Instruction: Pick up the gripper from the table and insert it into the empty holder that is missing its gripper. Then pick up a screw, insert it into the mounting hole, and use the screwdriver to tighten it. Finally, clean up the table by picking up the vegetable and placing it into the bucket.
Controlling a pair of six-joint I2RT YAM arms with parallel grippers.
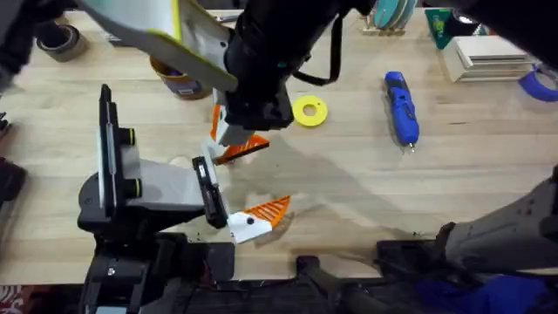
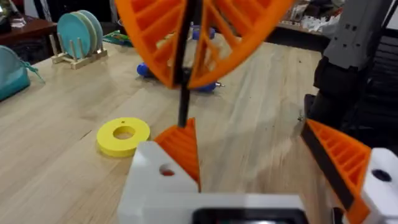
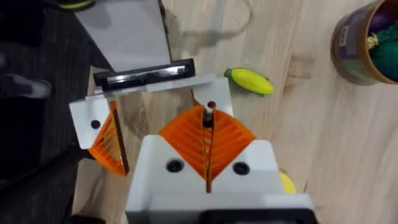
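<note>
My right gripper (image 3: 207, 121) is shut on a thin black screw (image 2: 183, 99), held upright just above one finger of my left gripper (image 2: 261, 168). That finger is a white holder (image 2: 152, 177) with a mounting hole and an orange ribbed gripper tip (image 2: 181, 146) seated in it. My left gripper (image 1: 253, 183) is open, and its other finger also carries an orange tip. The blue screwdriver (image 1: 401, 106) lies at the far right. A yellow corn vegetable (image 3: 249, 81) lies beside the left gripper, and the brown bucket (image 3: 364, 46) stands beyond it.
A flat yellow ring (image 1: 309, 111) lies just right of the grippers. A grey tape roll (image 1: 57, 39) sits at the far left, with a plate rack (image 1: 391, 13) and stacked boxes (image 1: 488, 54) along the back. The right arm reaches across the table's middle.
</note>
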